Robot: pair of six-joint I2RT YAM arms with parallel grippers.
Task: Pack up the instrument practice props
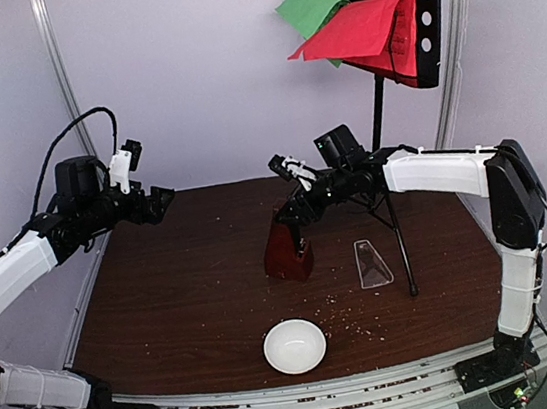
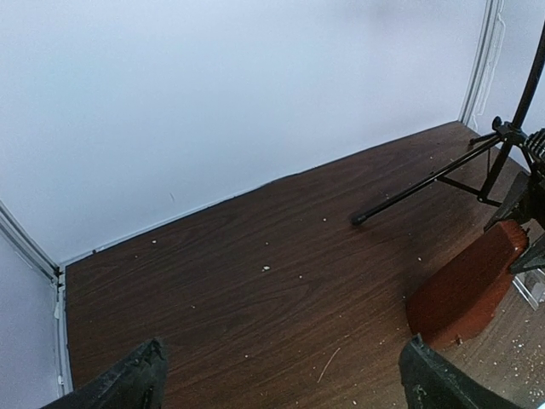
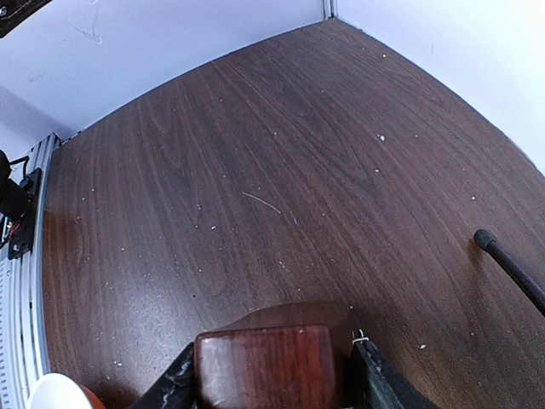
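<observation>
The dark red-brown pyramid metronome (image 1: pixel 288 251) stands upright mid-table, and my right gripper (image 1: pixel 295 217) is shut on its top. In the right wrist view the black fingers (image 3: pixel 174 388) press both sides of the metronome (image 3: pixel 264 366). Its clear plastic wedge cover (image 1: pixel 371 264) lies flat on the table to its right. The black perforated music stand (image 1: pixel 384 8) rises at the back right, holding a green sheet (image 1: pixel 308 3) and a red sheet (image 1: pixel 361 29). My left gripper (image 1: pixel 158 205) hovers open above the table's far left, empty (image 2: pixel 281 383), with the metronome (image 2: pixel 464 290) off to its right.
A small white bowl (image 1: pixel 294 346) sits near the front edge of the brown table (image 1: pixel 165 299). The stand's tripod legs (image 1: pixel 400 248) spread behind and right of the metronome, one leg (image 2: pixel 426 183) reaching left. White walls enclose the back and sides. Crumbs dot the tabletop.
</observation>
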